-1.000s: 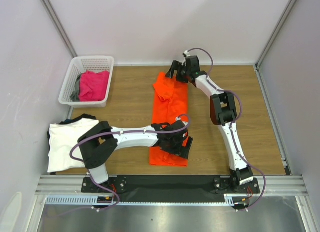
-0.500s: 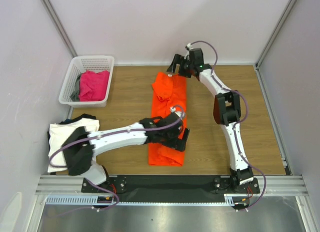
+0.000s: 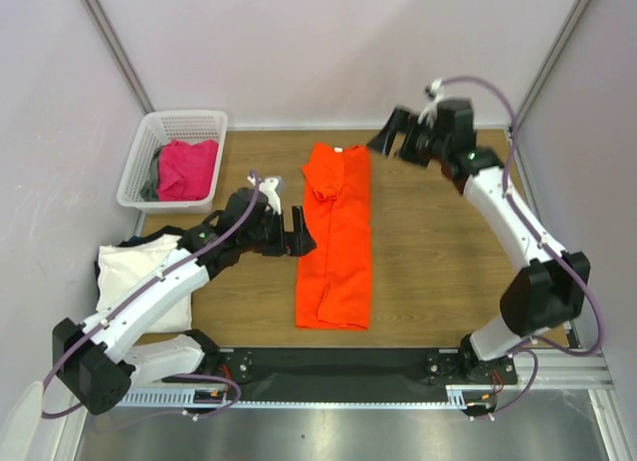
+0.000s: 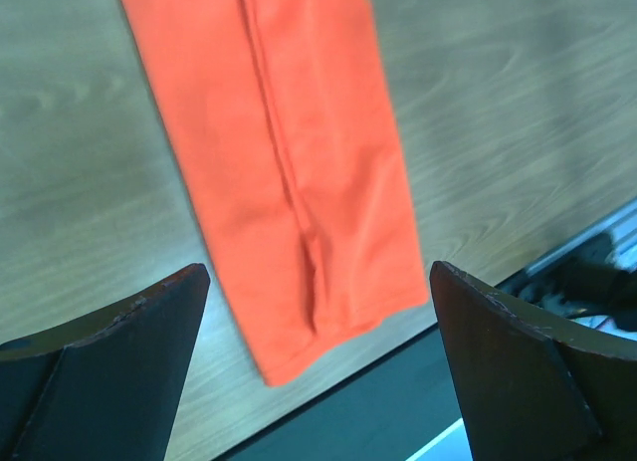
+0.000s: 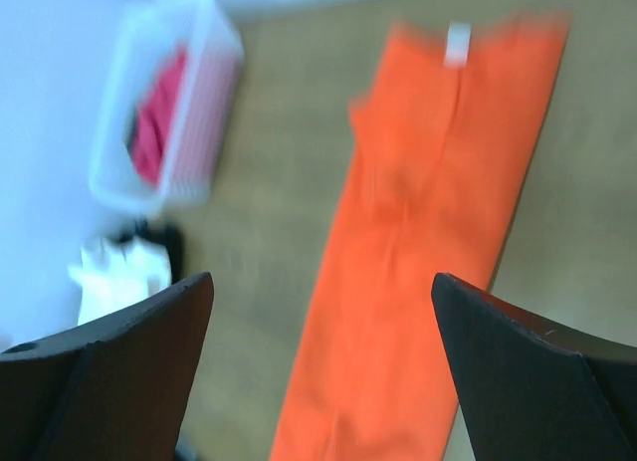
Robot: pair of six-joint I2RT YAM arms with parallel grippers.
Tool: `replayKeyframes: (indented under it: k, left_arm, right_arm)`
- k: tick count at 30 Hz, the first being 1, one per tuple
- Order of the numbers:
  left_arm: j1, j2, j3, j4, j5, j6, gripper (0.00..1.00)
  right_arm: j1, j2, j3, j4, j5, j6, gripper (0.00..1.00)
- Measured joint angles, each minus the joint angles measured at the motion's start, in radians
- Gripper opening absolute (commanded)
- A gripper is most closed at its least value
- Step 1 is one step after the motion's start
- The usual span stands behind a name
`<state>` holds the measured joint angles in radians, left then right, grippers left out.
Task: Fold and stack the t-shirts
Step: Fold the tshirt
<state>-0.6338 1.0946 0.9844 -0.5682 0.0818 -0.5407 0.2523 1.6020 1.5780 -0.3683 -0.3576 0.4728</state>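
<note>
While hovering above the table (image 3: 438,252), left gripper (image 3: 297,229): jaws spread wide, nothing between them. Just right of it, orange shirt (image 3: 336,232), flat as a long narrow strip, sides folded in, collar end far, hem end near. In the left wrist view, below and ahead of the left gripper (image 4: 318,272): hem end of the orange shirt (image 4: 299,172), a seam running along its length, hem close to the table's near edge. Right gripper (image 3: 393,137): also spread wide, empty, lifted clear of the cloth, just right of the collar end. In the blurred right wrist view, beneath and ahead of the right gripper (image 5: 320,277): orange shirt (image 5: 418,242) lengthwise, white label at the collar. Far left of the right gripper, basket (image 3: 134,177) holding pink shirt (image 3: 187,167) and a bit of grey shirt (image 3: 152,179). Left of the left gripper and nearer the bases, white shirt (image 3: 129,277) folded at the table's near left corner, lying on dark shirt (image 3: 167,232), dark edge peeking out.
</note>
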Motion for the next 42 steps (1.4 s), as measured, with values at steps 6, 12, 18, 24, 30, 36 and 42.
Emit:
replayKeyframes:
  k: [6,12,18,24,30,36,42]
  left_arm:
    - [0.029,0.027,-0.162,0.012,0.039,-0.013,1.0]
    - [0.032,-0.072,-0.335,0.068,0.092,-0.052,0.99]
    - [0.022,-0.247,-0.518,0.144,0.115,-0.138,0.98]
    - [-0.017,-0.331,-0.628,0.183,0.104,-0.221,0.98]
    - [-0.072,-0.349,-0.648,0.214,0.101,-0.288,0.97]
    - [-0.111,-0.358,-0.67,0.234,0.081,-0.335,0.97]
    - [-0.128,-0.382,-0.7,0.235,0.072,-0.377,0.96]
  right_arm:
    - [0.165,-0.147,-0.476,-0.07,0.031,0.09,1.0]
    - [0.261,-0.484,-0.865,-0.15,0.085,0.219,0.93]
    - [0.386,-0.702,-1.058,-0.098,0.138,0.335,0.78]
    - [0.507,-0.629,-1.147,-0.038,0.189,0.415,0.68]
    - [0.578,-0.584,-1.155,0.029,0.213,0.453,0.63]
    - [0.58,-0.585,-1.2,0.101,0.217,0.476,0.54]
    - [0.604,-0.55,-1.221,0.173,0.199,0.493,0.51]
